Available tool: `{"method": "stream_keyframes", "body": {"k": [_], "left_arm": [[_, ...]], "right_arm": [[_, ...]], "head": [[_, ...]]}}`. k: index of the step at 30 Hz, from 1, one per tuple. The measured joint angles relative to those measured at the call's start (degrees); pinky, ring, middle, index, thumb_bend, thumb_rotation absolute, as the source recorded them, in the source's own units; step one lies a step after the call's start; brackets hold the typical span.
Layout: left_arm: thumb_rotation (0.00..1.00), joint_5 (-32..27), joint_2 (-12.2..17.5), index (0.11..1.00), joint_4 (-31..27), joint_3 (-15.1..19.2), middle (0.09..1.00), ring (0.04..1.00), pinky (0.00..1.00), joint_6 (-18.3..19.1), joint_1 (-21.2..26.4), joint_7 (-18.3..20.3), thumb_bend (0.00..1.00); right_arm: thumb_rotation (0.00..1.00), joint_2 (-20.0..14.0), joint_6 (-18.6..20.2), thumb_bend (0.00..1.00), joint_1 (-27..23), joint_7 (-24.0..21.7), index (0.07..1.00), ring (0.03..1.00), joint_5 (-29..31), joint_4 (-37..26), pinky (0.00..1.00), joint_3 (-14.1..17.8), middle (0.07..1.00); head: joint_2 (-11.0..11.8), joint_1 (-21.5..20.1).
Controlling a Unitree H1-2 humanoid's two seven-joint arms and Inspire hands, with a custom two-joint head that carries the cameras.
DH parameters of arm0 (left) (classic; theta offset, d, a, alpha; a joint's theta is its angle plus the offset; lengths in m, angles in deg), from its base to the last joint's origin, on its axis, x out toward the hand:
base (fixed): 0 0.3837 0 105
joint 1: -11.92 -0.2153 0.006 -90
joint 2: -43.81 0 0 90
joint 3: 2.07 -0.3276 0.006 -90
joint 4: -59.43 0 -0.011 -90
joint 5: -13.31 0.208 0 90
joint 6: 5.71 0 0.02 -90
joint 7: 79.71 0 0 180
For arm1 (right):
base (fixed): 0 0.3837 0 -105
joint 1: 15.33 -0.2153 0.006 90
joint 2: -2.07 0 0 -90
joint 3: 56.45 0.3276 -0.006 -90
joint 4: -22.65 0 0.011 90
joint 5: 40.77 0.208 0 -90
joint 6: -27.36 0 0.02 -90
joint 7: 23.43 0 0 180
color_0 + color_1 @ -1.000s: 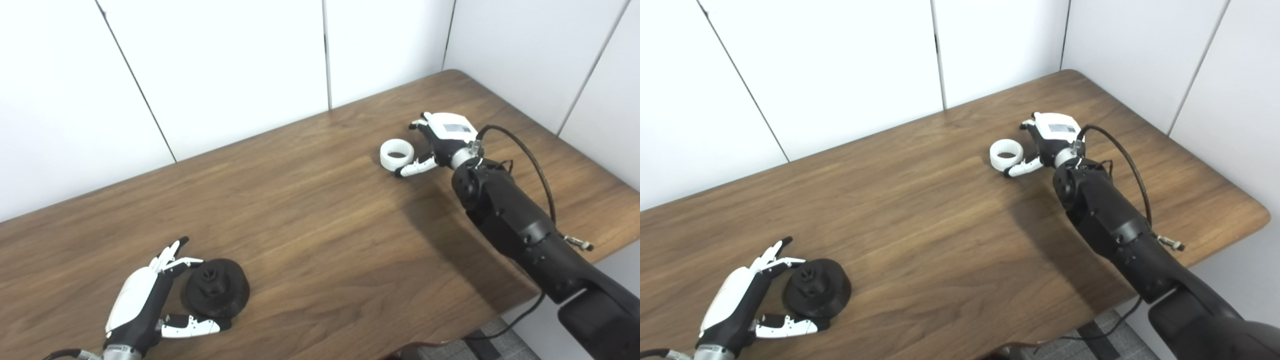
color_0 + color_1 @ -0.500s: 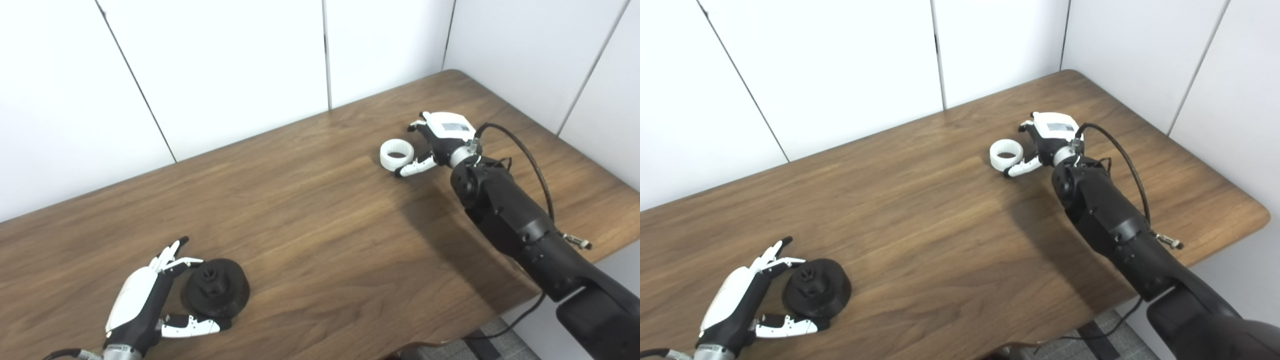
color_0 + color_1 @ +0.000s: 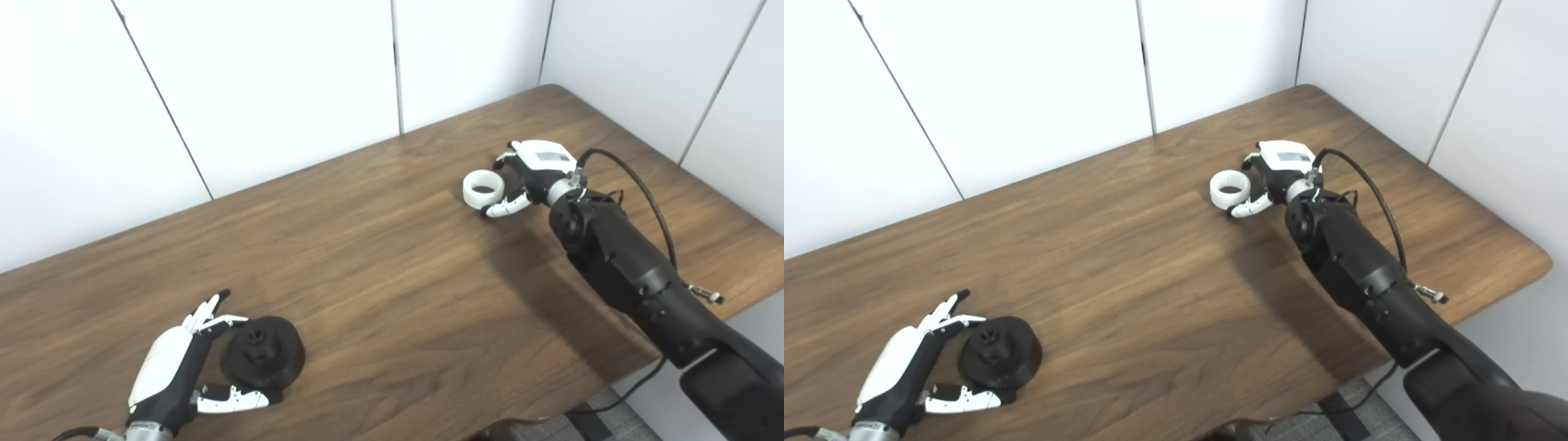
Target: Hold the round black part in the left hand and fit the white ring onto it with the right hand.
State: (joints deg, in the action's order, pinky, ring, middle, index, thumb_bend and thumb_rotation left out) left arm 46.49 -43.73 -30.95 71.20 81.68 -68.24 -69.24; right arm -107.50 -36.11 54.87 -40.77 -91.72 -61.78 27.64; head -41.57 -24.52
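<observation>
The round black part (image 3: 264,360) lies flat on the wooden table (image 3: 392,288) near its front left. My left hand (image 3: 177,373) is open around its left side, fingers spread behind it and the thumb along its front edge, not lifting it. The white ring (image 3: 483,189) lies on the table at the back right. My right hand (image 3: 531,174) sits right beside it, open, with the thumb (image 3: 505,208) at the ring's near side and the fingers curling toward its far side. Whether they touch the ring is unclear.
White wall panels (image 3: 275,79) stand behind the table and along its right. A black cable (image 3: 643,190) loops off the right forearm. The table's right edge and rounded front corner lie close to the right arm.
The right hand has crept a little left toward the white ring and its fingers have curled closer around it. The left hand and black part stay put.
</observation>
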Motion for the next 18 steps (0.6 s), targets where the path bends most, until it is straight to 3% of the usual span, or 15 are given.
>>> {"method": "stream_keyframes", "body": {"k": [18], "left_arm": [[0.3,0.07,-0.31,0.634,-0.3,-0.03,1.0,1.0,1.0,1.49,0.04,0.14,0.94]], "right_arm": [[0.42,0.12,0.08,0.9,-0.02,-0.27,0.829,0.954,0.33,-0.98,0.83,-1.28,0.997]], "head": [[-0.18,0.35]]}}
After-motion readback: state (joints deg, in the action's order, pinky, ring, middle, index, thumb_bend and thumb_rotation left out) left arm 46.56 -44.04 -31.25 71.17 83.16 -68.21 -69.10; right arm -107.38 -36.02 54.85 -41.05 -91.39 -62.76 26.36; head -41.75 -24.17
